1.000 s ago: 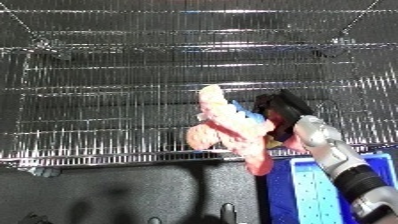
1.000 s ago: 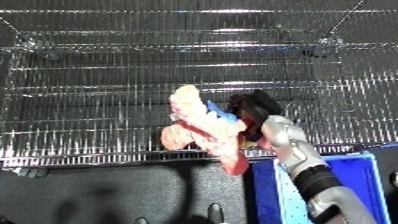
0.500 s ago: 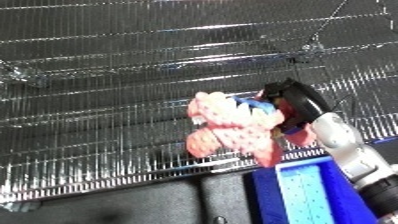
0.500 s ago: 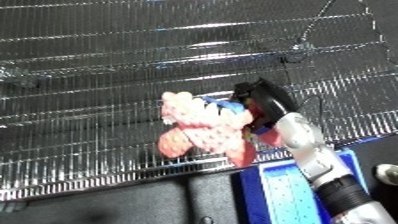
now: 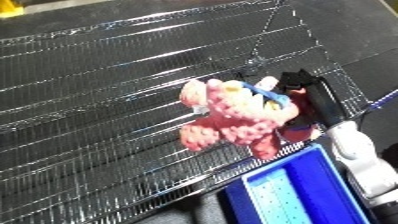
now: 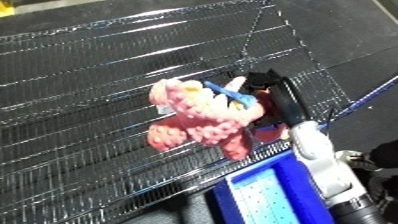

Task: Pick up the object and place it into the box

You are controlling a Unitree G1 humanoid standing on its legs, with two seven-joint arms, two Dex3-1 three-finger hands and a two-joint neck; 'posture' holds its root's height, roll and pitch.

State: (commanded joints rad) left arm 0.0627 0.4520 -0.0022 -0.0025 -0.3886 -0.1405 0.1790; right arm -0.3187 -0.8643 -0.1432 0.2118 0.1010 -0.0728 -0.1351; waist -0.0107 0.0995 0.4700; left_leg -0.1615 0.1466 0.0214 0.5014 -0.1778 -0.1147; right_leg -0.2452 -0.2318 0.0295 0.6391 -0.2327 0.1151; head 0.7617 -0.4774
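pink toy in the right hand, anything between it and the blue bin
Nothing visible does. The right hand holds the pink toy above the wire shelf, and the blue bin sits open just below and to the right of it, past the shelf's front edge. No object shows in the gap between them.

Right hand [image 5: 306, 97]: I have it raised in front of me, fingers curled round the pink plush toy [image 5: 233, 117], which hangs off its left side.
Right forearm [image 6: 320, 162]: I see the white and silver casing running in from the lower right corner, angled up and to the left toward the wrist.
Left hand: I can't see it in either eye view.
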